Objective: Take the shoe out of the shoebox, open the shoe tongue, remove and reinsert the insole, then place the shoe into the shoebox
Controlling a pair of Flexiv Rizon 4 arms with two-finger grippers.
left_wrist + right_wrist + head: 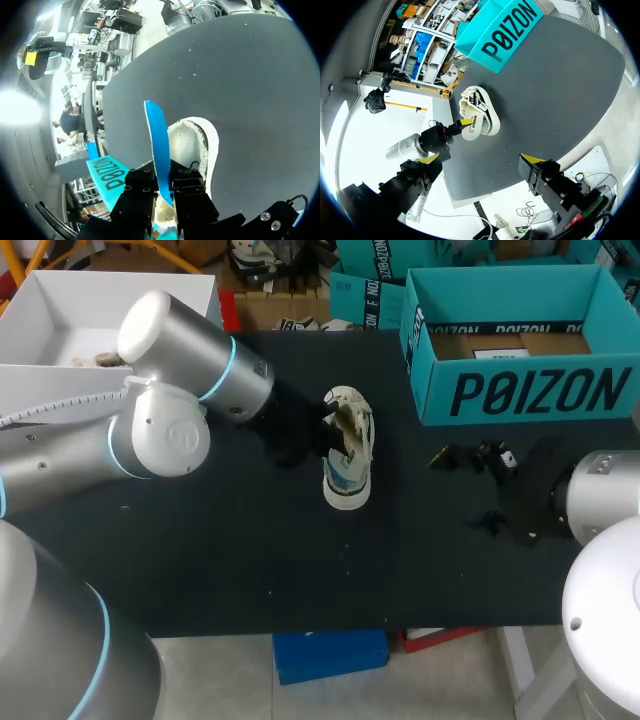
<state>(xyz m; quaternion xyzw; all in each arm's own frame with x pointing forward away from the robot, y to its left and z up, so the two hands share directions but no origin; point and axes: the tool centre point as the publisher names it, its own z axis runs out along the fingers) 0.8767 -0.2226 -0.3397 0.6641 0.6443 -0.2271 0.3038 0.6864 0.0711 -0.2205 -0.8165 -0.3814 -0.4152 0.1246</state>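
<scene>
From above, the shoe [347,452] lies mid-table on the black table [250,550], outside the teal shoebox [520,390] and well apart from it. Its long axis runs from the near edge to the far edge. The laced front seems to point away and the open heel end toward the near edge, though I can't be certain. The left gripper [318,430] is over its opening. The right gripper [486,490] hangs off to the right, empty.

In the left wrist view, the jaws are pinched narrow on the blue insole [156,140], which stands up out of the shoe's white padded opening. I judge the insole step is in hand. To do it well, the insole should slide along the shoe's length rather than sideways, with a firm pinch. The shoe is unsteadied and may drag.

In the right wrist view, the right gripper's jaws are spread wide, and the shoe lies well ahead of them.
</scene>
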